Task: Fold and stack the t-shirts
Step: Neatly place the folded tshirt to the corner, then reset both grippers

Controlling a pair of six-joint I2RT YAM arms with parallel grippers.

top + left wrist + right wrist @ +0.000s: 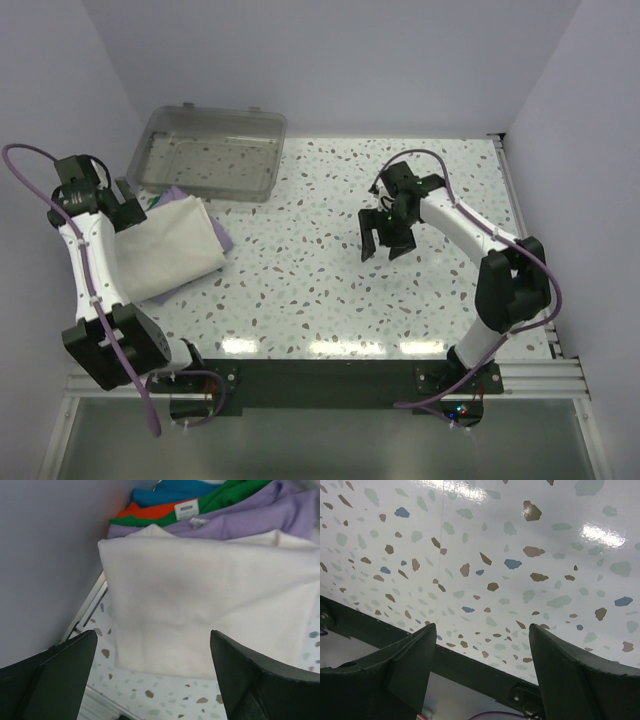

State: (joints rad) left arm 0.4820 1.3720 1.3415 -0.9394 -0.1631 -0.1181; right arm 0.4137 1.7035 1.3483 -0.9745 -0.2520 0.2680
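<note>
Top external view puts the folded cream-white cloth t-shirt (165,248) at the left of the frame, lying on the plain lavender-purple t-shirt (224,240), of which only slivers show past its right edge and upper corner; both rest on the speckled terrazzo-pattern table (330,300), just below the clear plastic bin (210,150). In the left wrist view more green, orange and blue cloth (165,510) is bunched behind the lavender one.

The left gripper (153,647) hangs at the stack's upper left corner, its jaws spread wide and holding nothing; the right gripper (385,250) sits right of centre over bare table, jaws likewise spread, well apart from the shirts.

The stacking looks nearly done. The risks I see: the cream fold lies askew on the lavender shirt, so a finger catching its edge on the way out could drag the fold open; the stack sits near the grey side wall (45,555), so a nudge could bunch it there.
</note>
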